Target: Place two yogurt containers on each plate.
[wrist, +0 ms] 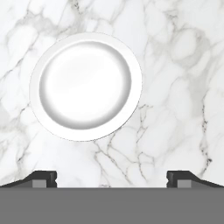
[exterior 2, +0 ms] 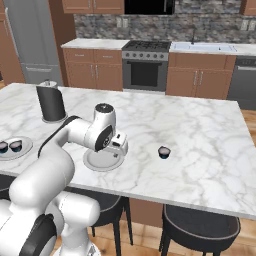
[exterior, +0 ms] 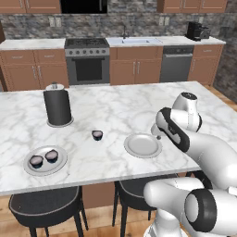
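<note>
Now the claw (wrist: 112,177) hangs wide open and holds nothing above the bare plate (wrist: 85,86). Beyond it, one yogurt cup (exterior: 97,135) stands loose on the bench (exterior: 115,111), another (exterior 2: 164,152) on the other side. The far plate (exterior: 45,160) already carries two cups, so half remains.

white grey-veined marble counter (exterior: 115,111); pale grey plates (exterior: 142,145); black cups (exterior: 97,135) topped pinkish-white.
</note>
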Controlling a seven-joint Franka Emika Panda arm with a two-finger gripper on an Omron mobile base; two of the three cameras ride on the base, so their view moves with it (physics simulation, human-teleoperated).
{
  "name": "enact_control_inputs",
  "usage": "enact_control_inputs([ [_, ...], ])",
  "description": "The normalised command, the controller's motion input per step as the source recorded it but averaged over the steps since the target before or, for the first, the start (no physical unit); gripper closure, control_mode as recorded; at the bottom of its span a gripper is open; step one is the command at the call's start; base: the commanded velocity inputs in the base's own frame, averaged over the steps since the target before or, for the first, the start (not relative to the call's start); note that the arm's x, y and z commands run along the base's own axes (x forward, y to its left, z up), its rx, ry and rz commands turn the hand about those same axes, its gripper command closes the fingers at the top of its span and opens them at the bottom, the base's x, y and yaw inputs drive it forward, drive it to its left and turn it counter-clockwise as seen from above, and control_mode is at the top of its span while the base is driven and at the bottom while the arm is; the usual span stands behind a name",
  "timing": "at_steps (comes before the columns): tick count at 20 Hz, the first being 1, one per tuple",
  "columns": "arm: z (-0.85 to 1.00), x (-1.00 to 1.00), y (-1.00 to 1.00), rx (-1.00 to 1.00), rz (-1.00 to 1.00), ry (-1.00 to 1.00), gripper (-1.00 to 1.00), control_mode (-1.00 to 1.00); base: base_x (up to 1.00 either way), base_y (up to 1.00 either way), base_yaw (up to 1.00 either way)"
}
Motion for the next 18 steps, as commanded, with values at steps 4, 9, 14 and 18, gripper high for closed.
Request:
enact_control_inputs([
  [4, 0.0, 0.0, 0.0, 0.0, 0.0, 0.0, -1.0, 1.0, 0.0, 0.0, 0.0],
  [9, 0.0, 0.0, 0.0, 0.0, 0.0, 0.0, -1.0, 1.0, 0.0, 0.0, 0.0],
  [14, 0.0, 0.0, 0.0, 0.0, 0.0, 0.0, -1.0, -1.0, 0.0, 0.0, 0.0],
  [18, 0.0, 0.0, 0.0, 0.0, 0.0, 0.0, -1.0, -1.0, 0.0, 0.0, 0.0],
])
